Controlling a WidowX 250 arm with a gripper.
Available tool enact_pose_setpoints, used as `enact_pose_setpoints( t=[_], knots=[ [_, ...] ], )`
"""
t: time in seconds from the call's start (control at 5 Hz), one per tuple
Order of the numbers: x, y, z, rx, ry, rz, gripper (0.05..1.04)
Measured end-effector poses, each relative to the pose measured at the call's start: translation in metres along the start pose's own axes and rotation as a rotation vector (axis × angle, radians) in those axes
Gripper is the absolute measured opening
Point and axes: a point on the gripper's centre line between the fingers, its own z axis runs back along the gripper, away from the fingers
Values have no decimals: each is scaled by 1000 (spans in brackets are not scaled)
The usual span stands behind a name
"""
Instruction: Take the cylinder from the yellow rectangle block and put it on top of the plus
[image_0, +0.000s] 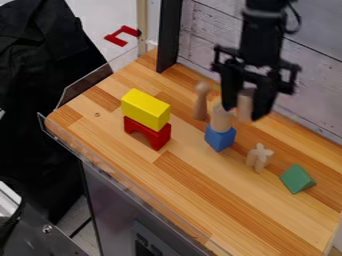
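Dark metal equipment occupies the lower-left corner of the camera view, nearest the camera, beside the grey front panel of the counter. A clear guard runs along the near edge of the wooden worktop. The gripper hangs over the far part of the worktop, fingers pointing down, and pinches the wooden cylinder between them. The cylinder is upright, above and to the left of the plus in the view, and apart from it. The yellow rectangle block lies across the red arch, at left. A second cylinder stands on the blue block, near a round-headed wooden peg. The green triangular block is at right, near the plus. Black fabric hangs beyond the left edge.
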Motion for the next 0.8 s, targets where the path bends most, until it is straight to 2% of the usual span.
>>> enact_pose_setpoints(
  t=[0.2, 0.4, 0.6, 0.8],
  knots=[
    [8, -7, -5, 35, 15, -38, 545],
    [12, -8, -7, 49, 18, -32, 545],
    [14, -10, -16, 57, 43, -32, 545],
    [16, -11, -15, 56, 29, -30, 545]
  ],
)
